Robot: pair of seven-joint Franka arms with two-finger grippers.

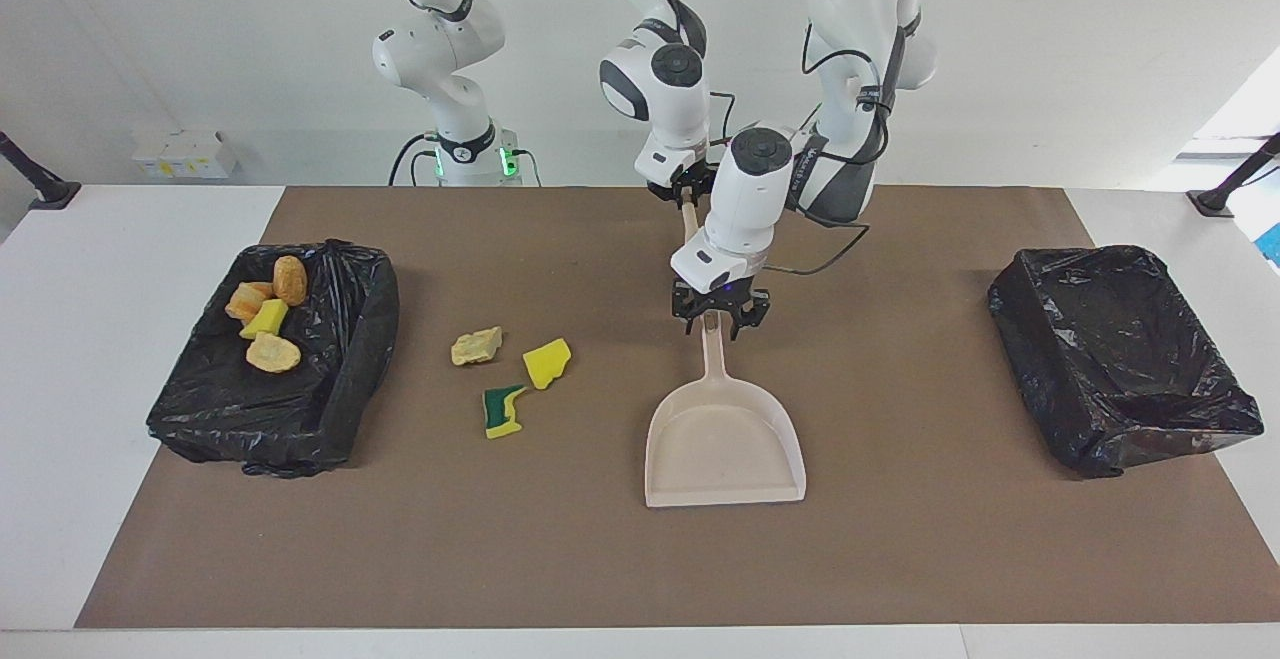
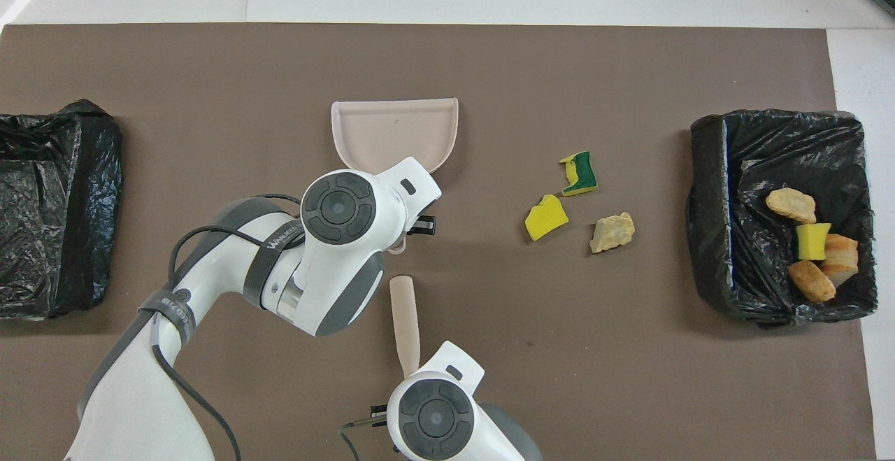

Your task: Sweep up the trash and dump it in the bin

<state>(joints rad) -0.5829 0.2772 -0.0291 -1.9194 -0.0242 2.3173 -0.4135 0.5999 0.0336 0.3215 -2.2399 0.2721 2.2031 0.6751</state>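
At the middle of the facing view, the left tool [image 1: 712, 311] sat at the upper end of the dustpan [image 1: 725, 444] handle; whether it had clamped could not be told. Just above it in the frame, the right tool [image 1: 686, 191] was closed on a beige stick [image 2: 404, 317].

The pan lay flat on the surface, its long axis running up and down the frame and its mouth toward the lower edge. Three loose scraps, a tan chunk [image 1: 476, 346], a yellow sponge piece [image 1: 547, 362] and a green-and-yellow piece [image 1: 502, 411], lay beside the pan toward the right arm's end, not in front of its mouth. Four more scraps rested in the lined bin [image 1: 372, 314] at that end. By my judgement, the pan needed turning toward them, and the right arm stood nearer.
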